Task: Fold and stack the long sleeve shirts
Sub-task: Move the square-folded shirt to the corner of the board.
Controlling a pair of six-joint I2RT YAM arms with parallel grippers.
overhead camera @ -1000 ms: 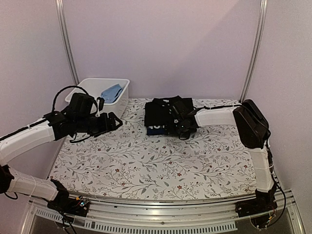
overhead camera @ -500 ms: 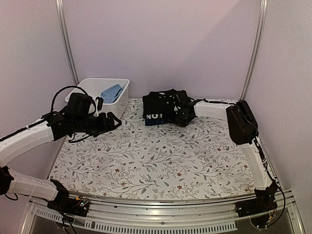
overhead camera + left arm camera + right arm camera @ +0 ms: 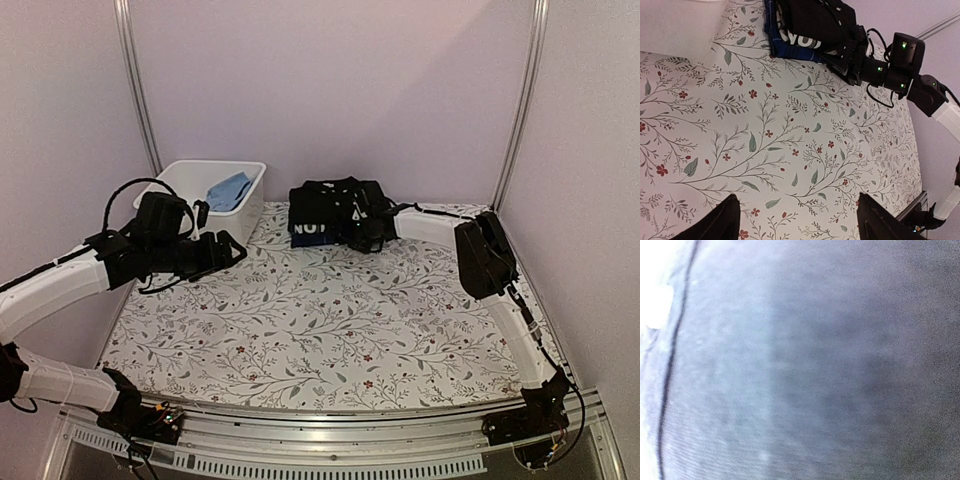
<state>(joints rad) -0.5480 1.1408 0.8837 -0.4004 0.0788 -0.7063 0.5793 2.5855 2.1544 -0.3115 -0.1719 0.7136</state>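
Observation:
A stack of folded shirts (image 3: 325,213) lies at the back of the table. A black shirt (image 3: 337,203) with white lettering is on top, and a navy blue shirt is under it. No checked shirt shows. My right gripper (image 3: 364,233) presses against the stack's right side. Its wrist view shows only blurred grey cloth (image 3: 800,360), and its fingers are hidden. My left gripper (image 3: 232,250) hovers open and empty over the left of the table. The stack (image 3: 812,22) and the right gripper (image 3: 852,62) also show in the left wrist view, beyond my open left gripper (image 3: 797,222).
A white bin (image 3: 190,172) holding a blue cloth (image 3: 229,190) stands at the back left, just left of the stack. The floral tablecloth (image 3: 330,330) covers the table. Metal posts and pale walls enclose the back and sides.
My right arm has stretched out and slid the shirt stack toward the back left, closer to the bin. My left arm has barely moved.

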